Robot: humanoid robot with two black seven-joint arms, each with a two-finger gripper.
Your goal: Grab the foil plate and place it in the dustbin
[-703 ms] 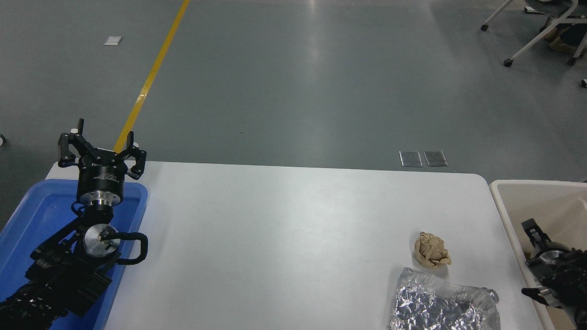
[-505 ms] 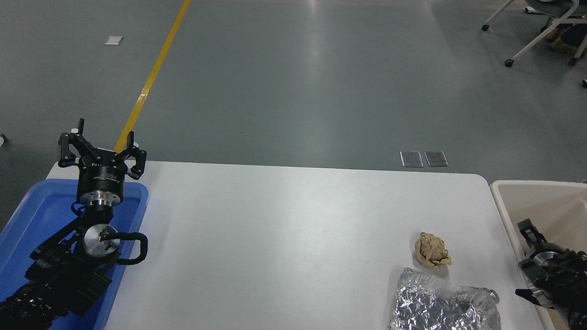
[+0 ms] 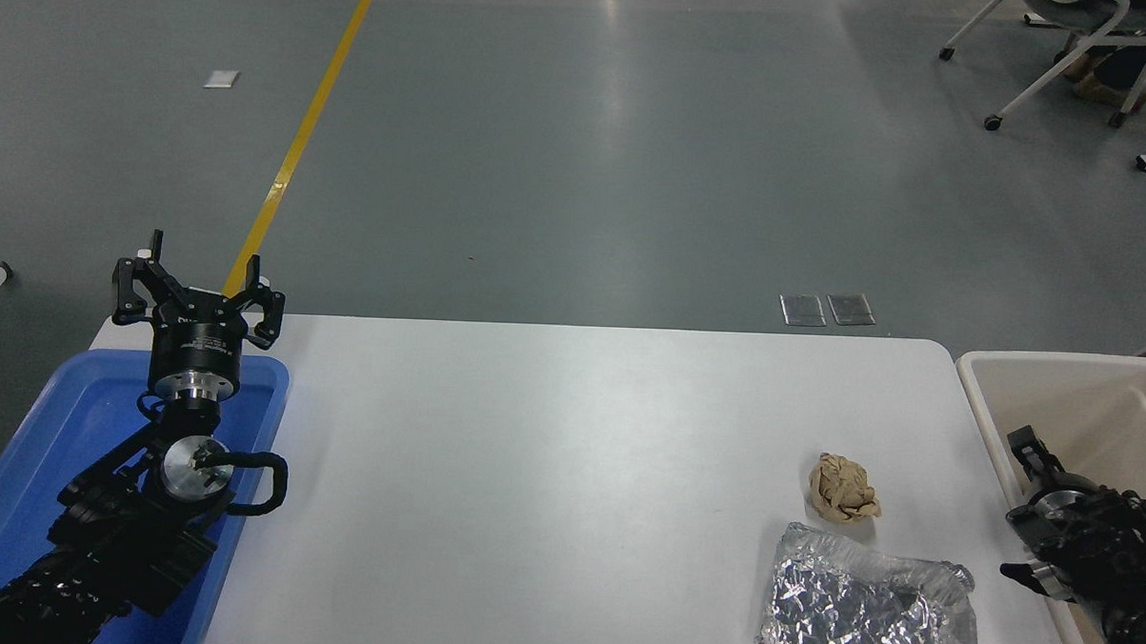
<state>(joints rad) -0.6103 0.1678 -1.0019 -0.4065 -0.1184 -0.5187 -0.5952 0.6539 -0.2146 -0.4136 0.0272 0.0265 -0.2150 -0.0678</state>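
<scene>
The foil plate (image 3: 866, 609) is a crinkled silver tray lying on the white table (image 3: 549, 474) near its front right corner. The dustbin (image 3: 1085, 397) is a cream bin standing beside the table's right edge. My right gripper (image 3: 1033, 454) hangs over the bin's left rim, to the right of the foil plate and apart from it; it is open and empty. My left gripper (image 3: 198, 276) is open and empty, parked upright over the blue tray at the lower left.
A crumpled tan paper ball (image 3: 844, 488) lies just behind the foil plate. A shallow blue tray (image 3: 45, 437) sits at the table's left edge under the left arm. An office chair (image 3: 1069, 44) stands on the floor at the far right.
My right arm has shifted a little to the left over the dustbin's left rim, toward the table. The foil plate, paper ball and left arm have not moved.
</scene>
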